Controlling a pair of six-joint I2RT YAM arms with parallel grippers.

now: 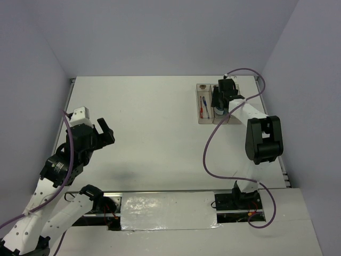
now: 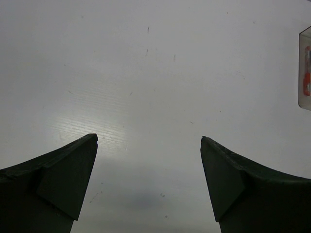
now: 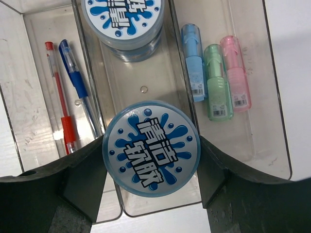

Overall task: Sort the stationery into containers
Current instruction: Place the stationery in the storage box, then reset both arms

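Note:
My right gripper [image 3: 151, 145] is shut on a round blue-white tub [image 3: 151, 160] and holds it over the near end of the middle compartment of the clear tray [image 3: 279, 126]. A second tub lies at the far end of that compartment. A red pen [image 3: 60, 104] and a dark blue pen [image 3: 77, 85] lie in the left compartment. Blue [image 3: 193, 63], green [image 3: 217, 82] and pink [image 3: 236, 73] highlighters lie in the right one. My left gripper [image 2: 149, 138] is open and empty above bare table, far left of the tray [image 1: 202, 120].
The tray stands at the back right of the white table, near its far edge [image 1: 160, 78]. My right arm [image 1: 261, 136] reaches over it, and a purple cable [image 1: 210, 144] loops beside the arm. The tray's edge [image 2: 305, 97] shows at the right of the left wrist view.

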